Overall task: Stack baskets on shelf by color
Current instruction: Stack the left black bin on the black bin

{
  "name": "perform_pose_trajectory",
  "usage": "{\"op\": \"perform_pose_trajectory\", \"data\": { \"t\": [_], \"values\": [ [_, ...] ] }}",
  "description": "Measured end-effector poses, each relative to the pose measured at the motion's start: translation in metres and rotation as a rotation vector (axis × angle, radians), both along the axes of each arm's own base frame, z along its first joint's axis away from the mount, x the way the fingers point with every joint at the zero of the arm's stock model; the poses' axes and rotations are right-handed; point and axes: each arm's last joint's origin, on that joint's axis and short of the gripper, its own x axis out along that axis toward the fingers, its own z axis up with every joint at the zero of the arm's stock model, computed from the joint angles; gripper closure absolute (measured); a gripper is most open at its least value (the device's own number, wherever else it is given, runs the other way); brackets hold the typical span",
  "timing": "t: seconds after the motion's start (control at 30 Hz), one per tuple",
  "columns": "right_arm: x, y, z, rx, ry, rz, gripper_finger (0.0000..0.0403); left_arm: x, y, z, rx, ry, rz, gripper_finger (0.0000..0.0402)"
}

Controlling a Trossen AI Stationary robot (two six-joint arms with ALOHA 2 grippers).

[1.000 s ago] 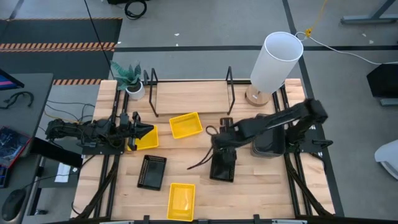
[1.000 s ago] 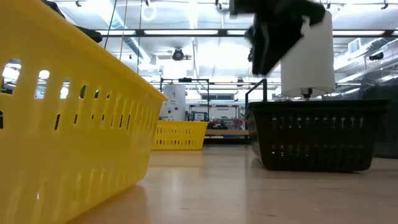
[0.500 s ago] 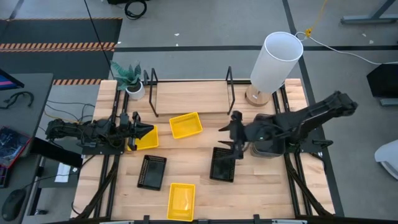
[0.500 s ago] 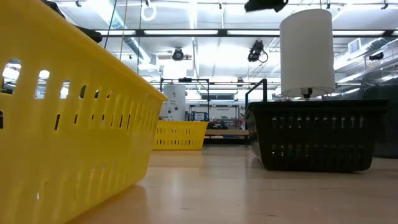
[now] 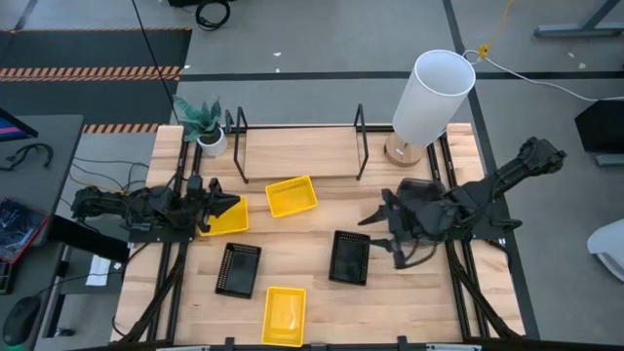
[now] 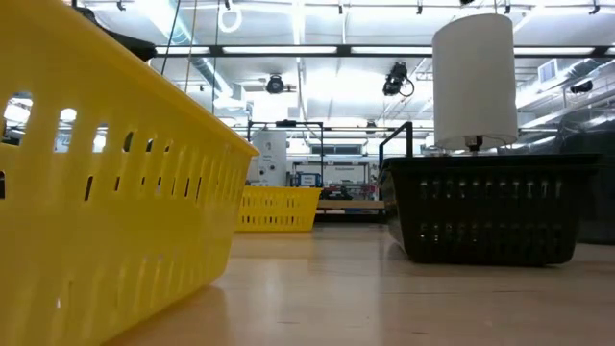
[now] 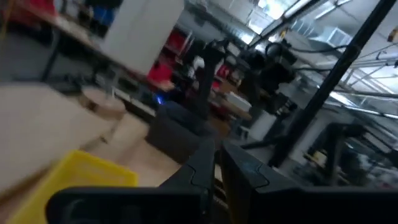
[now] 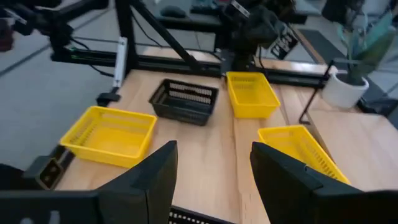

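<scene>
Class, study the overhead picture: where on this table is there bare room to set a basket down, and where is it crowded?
The shelf board between its black uprights lies bare, the largest free patch. Bare wood also shows between the centre yellow basket and the two black baskets. It is crowded at the right edge, where the right gripper hangs open beside the grey baskets.

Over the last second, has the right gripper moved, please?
Yes. The right gripper pulled right, off the black basket, toward the lamp side.
</scene>
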Motion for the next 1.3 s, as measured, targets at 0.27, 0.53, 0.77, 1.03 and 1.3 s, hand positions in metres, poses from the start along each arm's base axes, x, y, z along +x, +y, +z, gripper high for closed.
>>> {"op": "perform_pose_trajectory", "data": {
  "t": [0.27, 0.53, 0.77, 1.03, 1.3],
  "values": [
    [-0.016, 0.003, 0.010, -0.060, -0.060, -0.068, 0.0195, 0.006, -0.014, 0.039, -0.020, 0.218, -0.212, 0.0397],
    [-0.014, 0.007, 0.006, -0.046, -0.044, -0.082, 0.0195, 0.042, -0.056, 0.059, 0.041, 0.509, -0.350, 0.0397],
    [-0.014, 0.008, 0.006, -0.045, -0.044, -0.080, 0.0195, 0.068, -0.101, 0.059, 0.011, 0.948, -0.323, 0.0398],
    [-0.014, 0.008, 0.006, -0.044, -0.045, -0.080, 0.0195, 0.095, -0.152, 0.041, 0.004, 1.148, -0.413, 0.0378],
    [-0.013, 0.008, 0.009, -0.075, -0.070, -0.069, 0.0195, 0.113, -0.156, 0.031, 0.037, 1.281, -0.360, 0.0352]
  ]
}}
